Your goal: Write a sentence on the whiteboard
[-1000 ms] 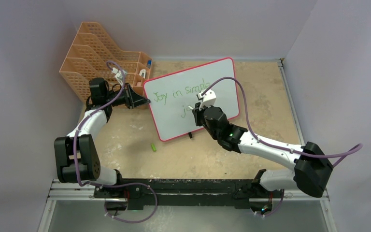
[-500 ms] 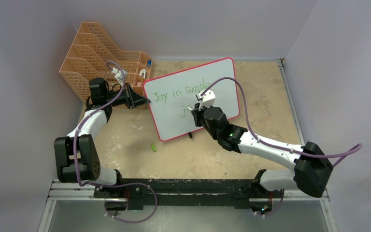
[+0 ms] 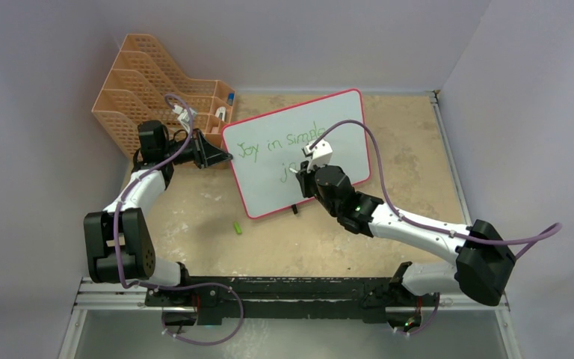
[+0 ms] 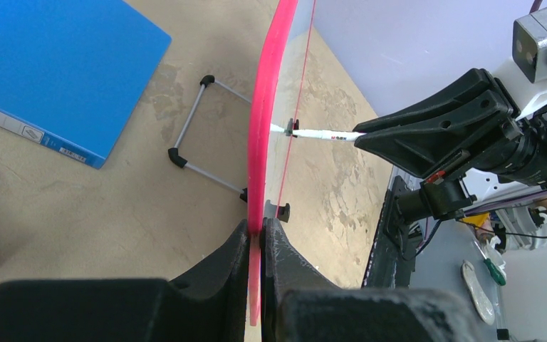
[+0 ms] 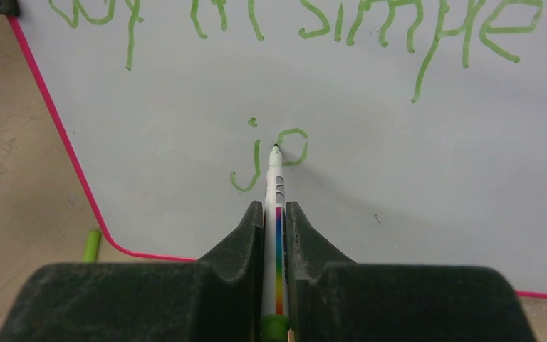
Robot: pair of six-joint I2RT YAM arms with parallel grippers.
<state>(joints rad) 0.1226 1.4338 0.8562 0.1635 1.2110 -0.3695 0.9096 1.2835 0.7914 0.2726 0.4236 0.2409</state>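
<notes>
The whiteboard (image 3: 336, 127), white with a pink-red frame, stands tilted on the table. My left gripper (image 3: 219, 155) is shut on its left edge, and the left wrist view shows the pink frame (image 4: 267, 128) pinched between the jaws of that gripper (image 4: 261, 226). The sentence (image 3: 280, 142) reads "Joy in simple" in green, with "jo" (image 5: 271, 153) begun on a second line. My right gripper (image 5: 275, 208) is shut on a white marker (image 5: 275, 235) with a rainbow stripe. The marker's tip touches the board at the left side of the "o".
An orange file rack (image 3: 142, 82) stands behind my left arm. A green marker cap (image 3: 237, 226) lies on the table in front of the board. A blue folder (image 4: 50, 64) lies behind the board beside its wire stand (image 4: 199, 157). Walls close in on both sides.
The right gripper has shifted slightly with the marker, and an "o" now follows the "j" on the second line. The left gripper has not moved.
</notes>
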